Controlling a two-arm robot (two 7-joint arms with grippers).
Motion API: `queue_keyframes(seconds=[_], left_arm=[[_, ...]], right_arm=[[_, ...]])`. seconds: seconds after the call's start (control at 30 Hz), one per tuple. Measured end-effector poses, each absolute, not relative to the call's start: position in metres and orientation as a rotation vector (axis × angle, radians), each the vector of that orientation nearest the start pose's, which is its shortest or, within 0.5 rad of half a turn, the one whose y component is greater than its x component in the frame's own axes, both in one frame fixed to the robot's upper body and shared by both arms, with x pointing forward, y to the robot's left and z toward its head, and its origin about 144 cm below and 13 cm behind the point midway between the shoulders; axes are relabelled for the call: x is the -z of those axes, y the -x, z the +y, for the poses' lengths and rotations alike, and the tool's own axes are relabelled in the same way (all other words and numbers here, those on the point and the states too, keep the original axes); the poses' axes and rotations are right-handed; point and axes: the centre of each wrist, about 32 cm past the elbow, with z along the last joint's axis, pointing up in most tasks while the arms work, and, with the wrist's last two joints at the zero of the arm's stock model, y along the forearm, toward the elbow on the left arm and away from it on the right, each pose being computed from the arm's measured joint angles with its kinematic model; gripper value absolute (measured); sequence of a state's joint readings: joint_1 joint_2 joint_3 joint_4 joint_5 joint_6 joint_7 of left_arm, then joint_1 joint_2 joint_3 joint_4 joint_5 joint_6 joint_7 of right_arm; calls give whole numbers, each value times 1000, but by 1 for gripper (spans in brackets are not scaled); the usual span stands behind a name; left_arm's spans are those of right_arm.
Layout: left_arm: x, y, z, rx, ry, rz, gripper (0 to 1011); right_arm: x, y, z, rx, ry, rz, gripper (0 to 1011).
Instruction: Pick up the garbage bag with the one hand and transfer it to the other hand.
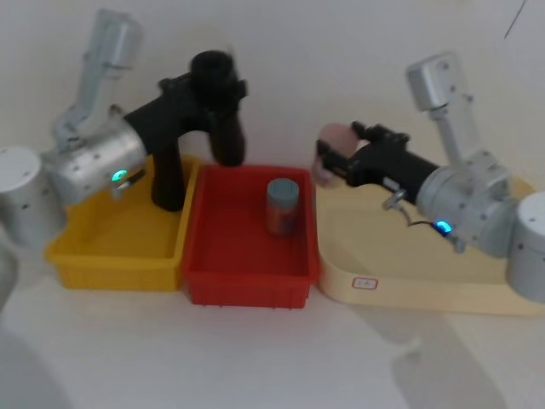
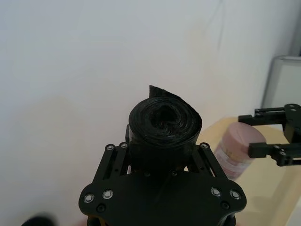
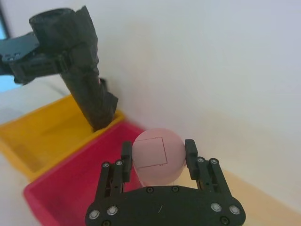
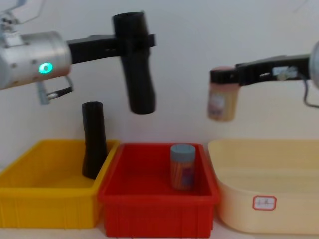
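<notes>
The garbage bag (image 1: 223, 102), a thick matte-black roll, hangs nearly upright in the air over the seam between the yellow and red bins. My left gripper (image 1: 217, 85), on the green-ringed wrist, is shut on its upper part (image 4: 135, 64). In the left wrist view the roll's end (image 2: 164, 125) faces the camera between the fingers. My right gripper (image 1: 336, 153), on the blue-ringed wrist, is off to the right over the cream tray, shut on a pink jar (image 4: 222, 102). A clear gap separates the jar from the bag (image 3: 80, 66).
A slimmer black roll (image 4: 93, 139) stands in the yellow bin (image 4: 45, 199). The red bin (image 4: 157, 209) holds a blue-lidded jar (image 4: 182, 167). A cream tray (image 4: 279, 209) sits at the right. A white wall is close behind.
</notes>
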State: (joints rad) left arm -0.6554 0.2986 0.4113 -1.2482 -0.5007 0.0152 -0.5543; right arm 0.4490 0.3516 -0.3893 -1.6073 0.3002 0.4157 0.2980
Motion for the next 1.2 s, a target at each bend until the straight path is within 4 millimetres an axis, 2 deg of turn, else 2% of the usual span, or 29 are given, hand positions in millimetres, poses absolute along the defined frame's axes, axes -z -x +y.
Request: queue_keyframes(seconds=[0.27,0.4,0.57,0.7,0.73,0.83,1.2], left_arm=[[-1289,-637,187,-631,131,-143,472],[-1290,-652,162,-561,122,-131,472],[-1289,-664,142,-494,110,-119,472],[-1290,-675,123,-424,105,-114,472],[-1284,-681,119,-402,93,-96,472],[-1281,-687,108,-361,84,-85,472],[-1279,-696,89,-282,55,-68,472]], right_arm=[[-1303,-533,-235,1047,185,-102,656],[-1306,-530,-249,1113,194,-97,656],[-1305,-528,-261,1167,215,-75,656],[-1302,-526,-269,1201,237,-48,656],[-1300,-526,-272,1211,247,-35,656],[-1294,-526,-276,1226,268,-4,656],[-1271,-528,-283,1237,314,95,656]])
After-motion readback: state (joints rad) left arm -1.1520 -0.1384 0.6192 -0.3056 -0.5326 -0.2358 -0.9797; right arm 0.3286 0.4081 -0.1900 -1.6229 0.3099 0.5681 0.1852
